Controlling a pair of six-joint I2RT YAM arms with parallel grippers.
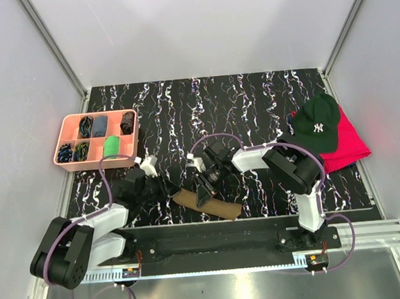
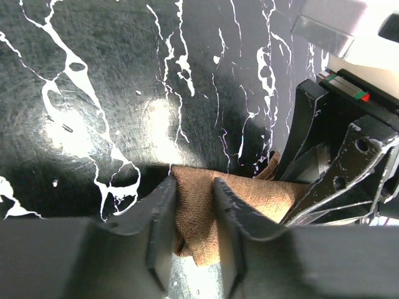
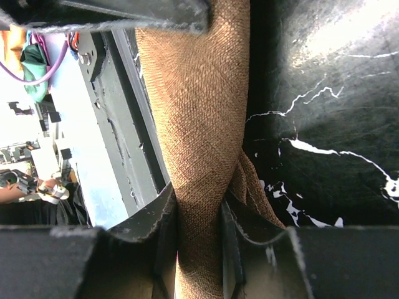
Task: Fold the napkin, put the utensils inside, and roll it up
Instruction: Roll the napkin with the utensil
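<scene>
A: At the table's near edge, betw. the arms: napkin lies as a narrow brown roll.
B: Claws?
A: Left claw pinches one end, right claw clamps it further along.
B: Utensils?
A: None visible, prob. wrapped inside, can't confirm. Folding looks done, rolling approx. finished; tightening left.

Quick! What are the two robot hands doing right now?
The left gripper is closed on the napkin.
The right gripper is closed on the napkin too.
</scene>
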